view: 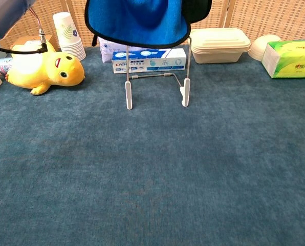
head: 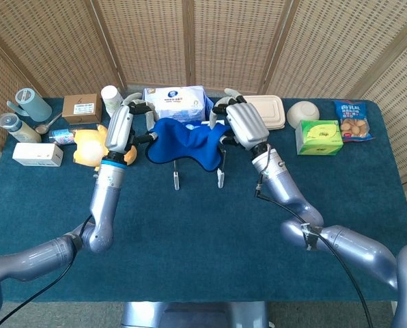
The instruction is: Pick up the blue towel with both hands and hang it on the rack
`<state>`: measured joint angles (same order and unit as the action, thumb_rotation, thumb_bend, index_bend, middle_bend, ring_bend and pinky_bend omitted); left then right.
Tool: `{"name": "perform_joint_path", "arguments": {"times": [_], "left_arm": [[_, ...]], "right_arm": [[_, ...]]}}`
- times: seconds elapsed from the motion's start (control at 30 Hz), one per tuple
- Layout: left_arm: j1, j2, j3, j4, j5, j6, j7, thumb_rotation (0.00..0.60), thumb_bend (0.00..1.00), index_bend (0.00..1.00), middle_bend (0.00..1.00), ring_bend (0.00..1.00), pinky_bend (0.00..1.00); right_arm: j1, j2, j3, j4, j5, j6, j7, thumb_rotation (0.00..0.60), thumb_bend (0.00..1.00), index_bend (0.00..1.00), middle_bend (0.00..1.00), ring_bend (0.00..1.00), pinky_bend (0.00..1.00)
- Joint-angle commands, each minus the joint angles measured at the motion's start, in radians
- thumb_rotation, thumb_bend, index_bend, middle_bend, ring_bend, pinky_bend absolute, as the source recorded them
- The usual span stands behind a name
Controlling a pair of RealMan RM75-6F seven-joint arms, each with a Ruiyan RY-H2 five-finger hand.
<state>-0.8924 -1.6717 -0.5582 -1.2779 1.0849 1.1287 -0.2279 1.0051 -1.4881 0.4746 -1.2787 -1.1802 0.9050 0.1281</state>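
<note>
The blue towel (head: 186,142) hangs stretched between my two hands above the white wire rack (head: 219,176). My left hand (head: 125,127) grips its left edge and my right hand (head: 242,126) grips its right edge. In the chest view the towel (view: 137,21) fills the top centre, its lower hem drooping in front of the rack's (view: 128,95) uprights; the rack's top bar is hidden behind the cloth. Neither hand shows in the chest view; only a bit of arm appears at the top left corner.
A yellow duck toy (view: 42,67) lies left of the rack beside stacked paper cups (view: 69,36). Behind the rack lie a toothpaste box (view: 150,60) and tissue pack (head: 176,104). A lidded container (view: 217,44), bowl (head: 303,112) and green tissue box (view: 289,58) stand to the right.
</note>
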Motion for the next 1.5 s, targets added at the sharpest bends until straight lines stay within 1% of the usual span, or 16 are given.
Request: {"name": "perform_joint_path", "arguments": {"times": [0.03, 0.2, 0.67, 1.03, 1.5], "left_arm": [[-0.006, -0.007, 0.006, 0.019, 0.0, -0.007, -0.011, 0.6, 0.49, 0.8, 0.63, 0.4, 0.15], [-0.002, -0.014, 0.02, 0.035, 0.0, -0.008, -0.023, 0.6, 0.49, 0.8, 0.63, 0.4, 0.15], [0.027, -0.036, 0.063, 0.081, -0.006, -0.019, -0.057, 0.6, 0.49, 0.8, 0.63, 0.4, 0.15], [0.04, -0.051, 0.082, 0.111, 0.003, -0.027, -0.081, 0.6, 0.48, 0.8, 0.63, 0.4, 0.14], [0.05, -0.056, 0.094, 0.109, 0.024, -0.024, -0.093, 0.6, 0.48, 0.8, 0.63, 0.4, 0.14]], "right_arm": [[-0.001, -0.002, -0.009, 0.001, 0.0, 0.003, 0.0, 0.6, 0.43, 0.98, 0.53, 0.31, 0.15], [-0.007, -0.004, -0.032, -0.003, 0.0, 0.005, -0.003, 0.6, 0.43, 0.98, 0.53, 0.31, 0.15], [-0.012, -0.035, -0.072, 0.013, -0.001, 0.011, -0.006, 0.6, 0.43, 0.98, 0.53, 0.31, 0.15], [-0.016, -0.054, -0.09, 0.037, -0.009, 0.016, 0.003, 0.6, 0.42, 0.97, 0.53, 0.3, 0.15], [-0.029, -0.044, -0.106, 0.027, -0.019, 0.02, -0.001, 0.6, 0.42, 0.97, 0.52, 0.28, 0.15]]}}
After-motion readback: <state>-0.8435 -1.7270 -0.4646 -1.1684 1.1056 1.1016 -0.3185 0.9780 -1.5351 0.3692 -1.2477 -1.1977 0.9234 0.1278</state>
